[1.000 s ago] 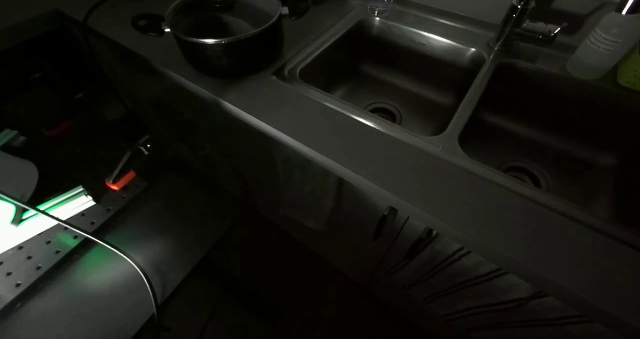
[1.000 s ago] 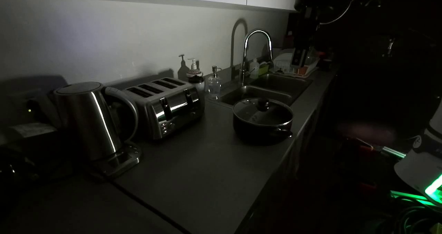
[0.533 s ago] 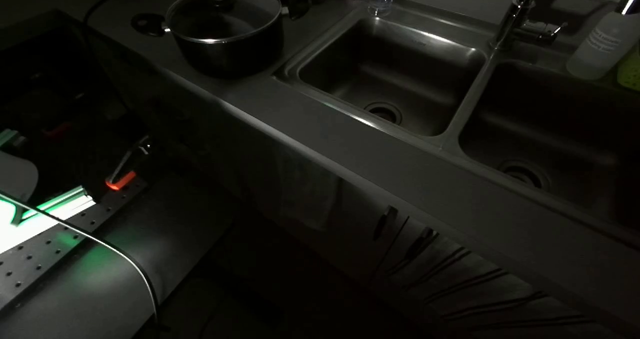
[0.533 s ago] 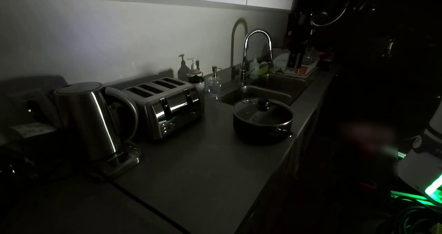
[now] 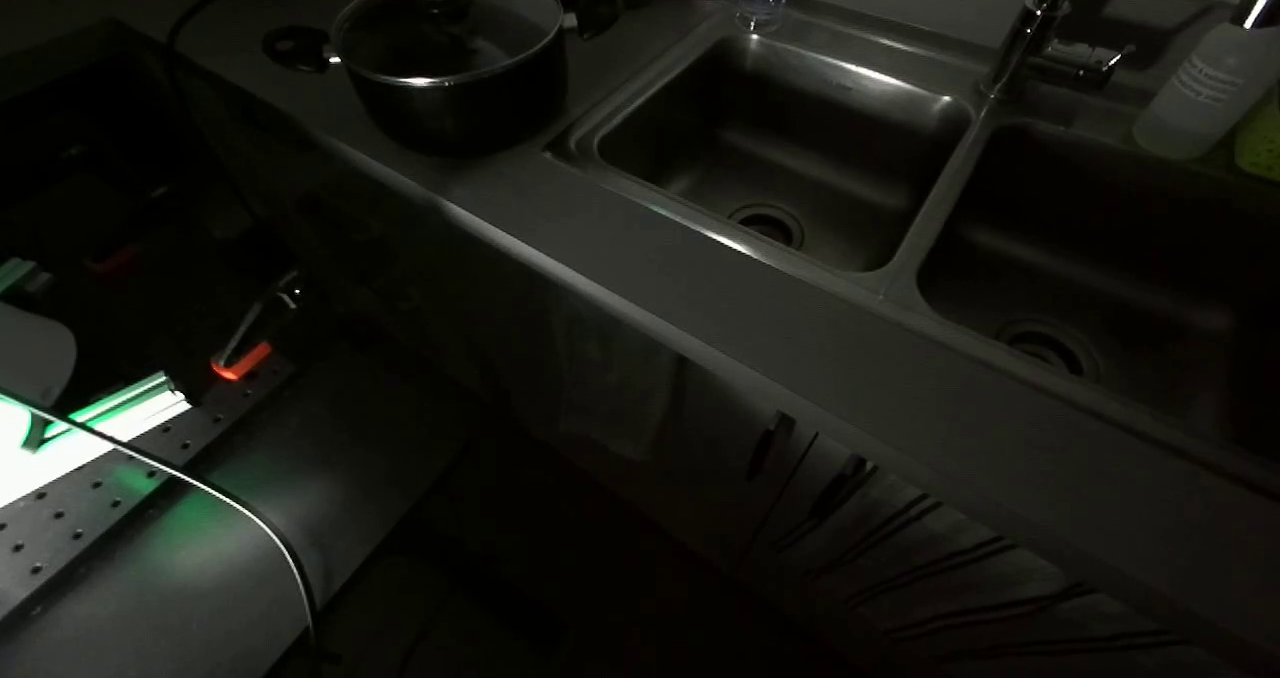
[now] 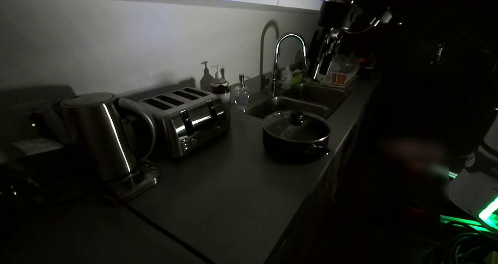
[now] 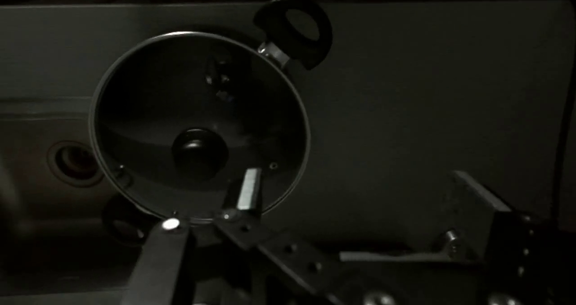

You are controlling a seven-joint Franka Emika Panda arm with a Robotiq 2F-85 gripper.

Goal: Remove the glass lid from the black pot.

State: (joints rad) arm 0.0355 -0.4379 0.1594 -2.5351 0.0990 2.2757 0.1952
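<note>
The glass lid (image 5: 400,43) with its dark centre knob lies on the black pot (image 5: 465,113), on the counter beside the sink. The lid (image 6: 278,127) and the pot (image 6: 293,151) also show in an exterior view. My gripper (image 6: 320,71) hangs above the sink area behind the pot, apart from the lid. In the wrist view the lid (image 7: 153,102) covers the pot, whose handle (image 7: 294,33) sticks out at the top. There my gripper (image 7: 362,190) is open with nothing between its fingers. One finger overlaps the lid's lower right part in the picture; the knob is left of it.
A double steel sink (image 5: 890,268) adjoins the pot. A tall faucet (image 6: 291,36) stands behind it. A toaster (image 6: 186,120), a kettle (image 6: 97,135) and a soap dispenser (image 6: 241,96) stand along the wall. A dish rack (image 6: 342,77) is beyond the sink. The scene is dark.
In an exterior view my gripper has moved left, and more of the wrist shows above it, tilted now. The pot and the lid have not moved.
</note>
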